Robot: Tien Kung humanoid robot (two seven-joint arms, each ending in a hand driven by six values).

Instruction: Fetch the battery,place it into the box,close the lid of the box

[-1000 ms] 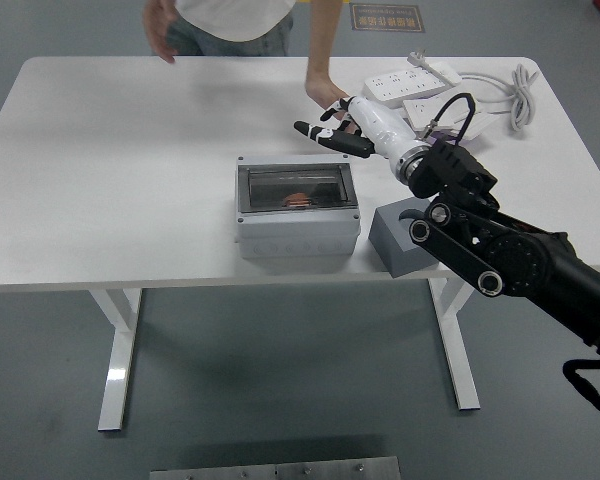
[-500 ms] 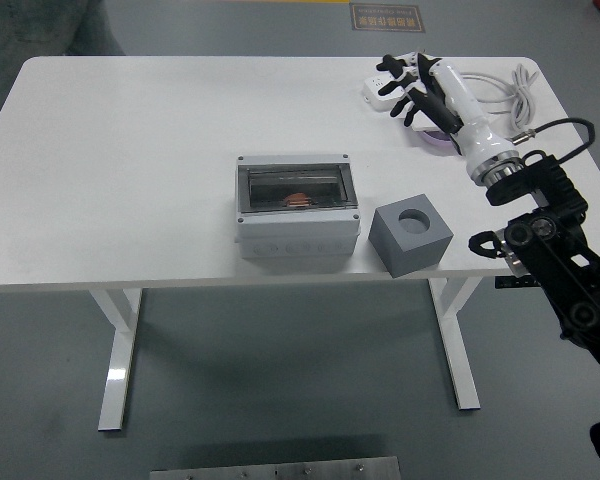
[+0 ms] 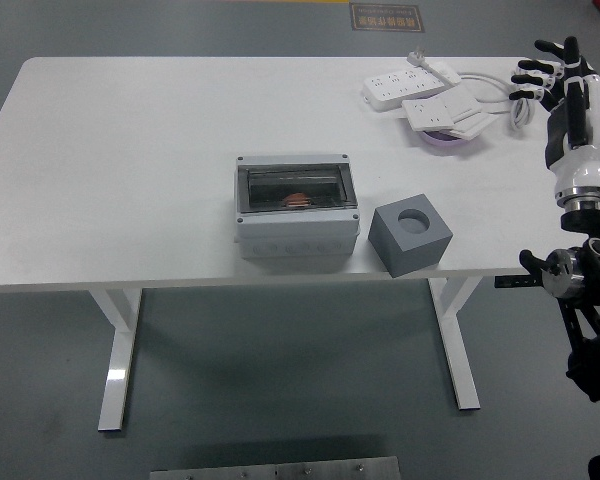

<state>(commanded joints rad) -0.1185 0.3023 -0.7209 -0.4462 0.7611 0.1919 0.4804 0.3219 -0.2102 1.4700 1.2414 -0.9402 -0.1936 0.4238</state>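
Note:
A grey box (image 3: 297,211) with a clear lid stands shut at the table's front middle. Through the lid a small orange thing shows, the battery (image 3: 297,200). My right hand (image 3: 548,72) is raised off the table's right edge, far from the box, its fingers spread and holding nothing. Its white forearm rises from the black arm at the lower right. The left arm does not show.
A grey cube (image 3: 411,238) with a round hole on top sits right of the box near the front edge. At the back right lie white power strips (image 3: 412,83) with coiled cable and a purple dish (image 3: 442,137). The white table (image 3: 130,150) spans the view.
My right hand has swung from above the table to the right and off the table's edge. The person at the far side has left the view.

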